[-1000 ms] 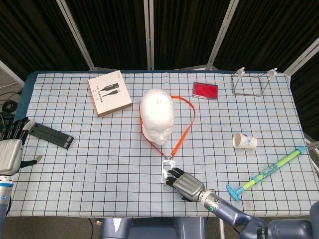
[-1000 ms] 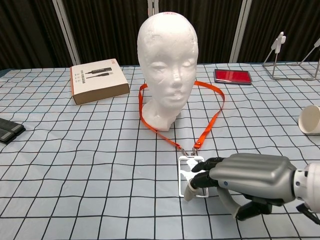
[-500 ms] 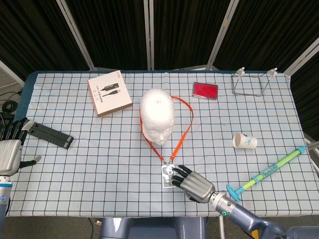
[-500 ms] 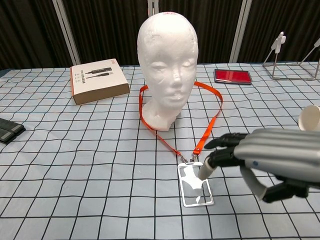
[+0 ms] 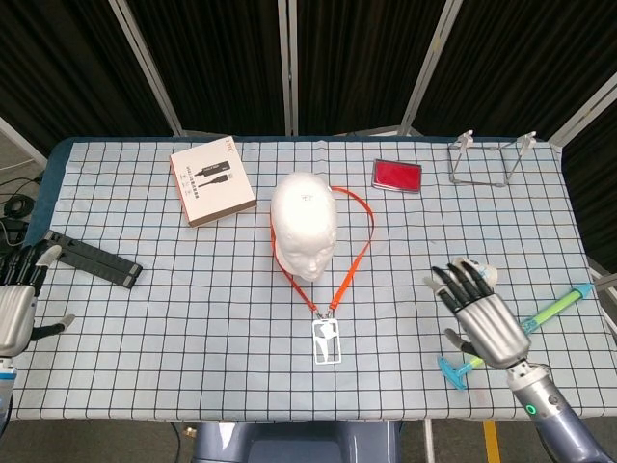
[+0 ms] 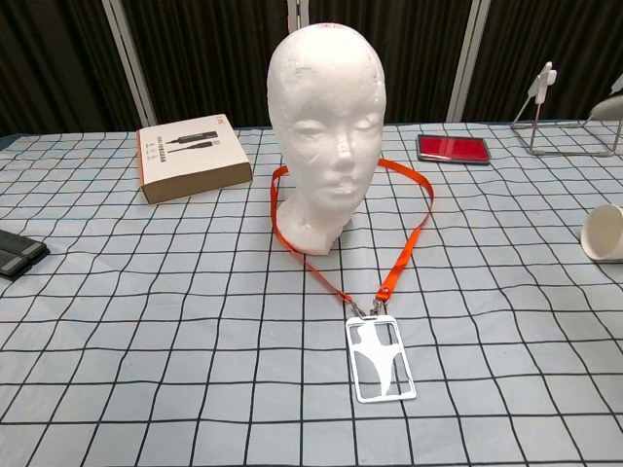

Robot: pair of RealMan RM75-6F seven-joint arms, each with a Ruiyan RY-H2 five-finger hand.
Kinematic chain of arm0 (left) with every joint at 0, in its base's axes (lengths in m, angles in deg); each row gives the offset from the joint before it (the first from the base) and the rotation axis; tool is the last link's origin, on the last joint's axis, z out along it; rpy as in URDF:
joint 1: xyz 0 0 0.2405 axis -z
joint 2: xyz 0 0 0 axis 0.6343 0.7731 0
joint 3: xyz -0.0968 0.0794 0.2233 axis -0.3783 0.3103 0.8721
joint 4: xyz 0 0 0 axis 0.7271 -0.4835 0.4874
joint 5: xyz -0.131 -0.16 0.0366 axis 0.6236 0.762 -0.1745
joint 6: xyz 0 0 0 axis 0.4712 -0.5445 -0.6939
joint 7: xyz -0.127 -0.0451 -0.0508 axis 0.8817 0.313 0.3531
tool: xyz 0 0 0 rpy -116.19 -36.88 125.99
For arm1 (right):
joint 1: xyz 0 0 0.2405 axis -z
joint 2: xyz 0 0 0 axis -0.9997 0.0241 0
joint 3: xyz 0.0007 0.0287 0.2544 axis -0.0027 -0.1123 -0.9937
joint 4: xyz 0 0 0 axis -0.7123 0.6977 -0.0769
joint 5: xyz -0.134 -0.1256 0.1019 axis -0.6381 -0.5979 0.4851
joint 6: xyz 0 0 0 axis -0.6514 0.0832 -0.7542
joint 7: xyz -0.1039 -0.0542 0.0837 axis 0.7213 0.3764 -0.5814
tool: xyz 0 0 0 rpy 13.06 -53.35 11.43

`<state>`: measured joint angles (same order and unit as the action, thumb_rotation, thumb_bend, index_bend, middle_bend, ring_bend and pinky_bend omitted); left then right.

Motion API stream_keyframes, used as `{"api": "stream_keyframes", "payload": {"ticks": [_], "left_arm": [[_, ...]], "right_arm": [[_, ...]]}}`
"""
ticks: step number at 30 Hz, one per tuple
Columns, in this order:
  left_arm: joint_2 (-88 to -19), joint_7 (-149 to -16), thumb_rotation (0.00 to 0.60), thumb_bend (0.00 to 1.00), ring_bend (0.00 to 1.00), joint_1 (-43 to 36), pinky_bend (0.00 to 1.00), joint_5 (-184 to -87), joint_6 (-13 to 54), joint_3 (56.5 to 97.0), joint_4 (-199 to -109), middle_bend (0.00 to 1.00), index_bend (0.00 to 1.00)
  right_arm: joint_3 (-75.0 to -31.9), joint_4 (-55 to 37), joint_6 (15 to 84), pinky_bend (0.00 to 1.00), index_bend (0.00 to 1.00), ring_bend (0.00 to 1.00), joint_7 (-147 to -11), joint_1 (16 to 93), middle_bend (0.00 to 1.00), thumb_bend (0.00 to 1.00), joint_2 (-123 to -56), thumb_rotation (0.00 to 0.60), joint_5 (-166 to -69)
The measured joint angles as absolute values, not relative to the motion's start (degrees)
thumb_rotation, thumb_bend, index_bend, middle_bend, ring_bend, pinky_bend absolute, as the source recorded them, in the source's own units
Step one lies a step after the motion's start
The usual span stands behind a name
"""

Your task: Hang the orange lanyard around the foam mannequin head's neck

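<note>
Head view: the worktop (image 5: 193, 318) is wearing a pale blue cloth with a black grid, and black curtain panels with grey poles are standing behind its far edge. The foam mannequin head (image 5: 305, 226) is sitting upright near the centre, matte white and rounded. The orange lanyard (image 5: 353, 253) is looping around its neck, the flat strap trailing toward the near edge and ending in a clear badge holder (image 5: 327, 341) lying flat on the cloth. A cardboard box (image 5: 212, 181) is lying left of the head, a red case (image 5: 397, 175) and a wire stand (image 5: 490, 159) toward the far right. A black bar (image 5: 94, 260) is resting near the left edge. The right robot hand (image 5: 479, 318) is hovering at the near right, fingers spread, holding nothing, partly covering a paper cup (image 5: 485, 273) and above a green-and-blue stick toy (image 5: 525, 330). The left robot hand (image 5: 14, 309) is hanging at the left edge, fingers apart and empty. Bare cloth is lying around the badge holder on every side.

Chest view: only a fingertip of the right robot hand is showing, at the right edge. The head is facing the camera with the strap draping down both sides of the neck; the holder is lying well clear of the cup (image 6: 604, 232) at the right edge.
</note>
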<state>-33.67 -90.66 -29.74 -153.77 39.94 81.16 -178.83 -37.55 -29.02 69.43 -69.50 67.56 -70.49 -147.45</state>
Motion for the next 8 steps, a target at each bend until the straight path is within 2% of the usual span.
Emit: {"api": "stream_keyframes", "payload": {"ticks": [8], "left_arm": [[-34.9, -89.4, 0.6, 0.0, 0.0, -31.6, 0.0, -155.9, 41.6, 82.6, -176.8, 0.0, 0.0]], "right_arm": [[-41.0, -22.4, 77.1, 0.0, 0.0, 0.0, -73.1, 74.2, 0.0, 0.0, -73.0, 0.6, -144.1]]}}
